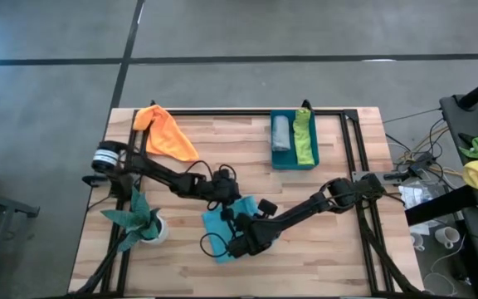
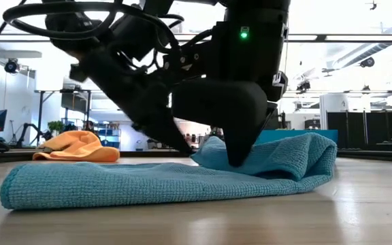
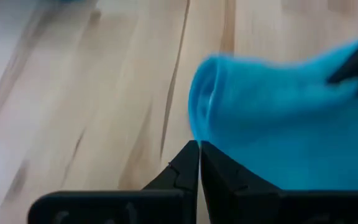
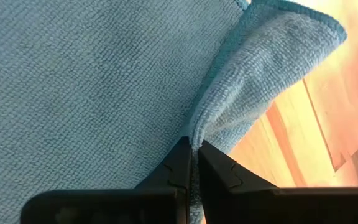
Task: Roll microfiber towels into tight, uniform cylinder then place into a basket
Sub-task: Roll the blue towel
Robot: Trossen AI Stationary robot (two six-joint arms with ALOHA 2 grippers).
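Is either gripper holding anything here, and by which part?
The right gripper is shut on the turquoise towel, pinching a folded edge. The left gripper is shut beside the same towel's edge; whether it grips cloth cannot be told.

high view: my overhead camera looks straight down from far up, taking in the whole table (image 1: 322,249) and floor around it.
low view: sits at table-top height, facing level across the boards into the room, very near the turquoise towel (image 2: 148,184) filling the lower frame.
left wrist view: peers past my left arm's fingers, close to the boards.
right wrist view: nearly against the cloth.
shared: all four views hold that turquoise towel, at lower centre in the high view.
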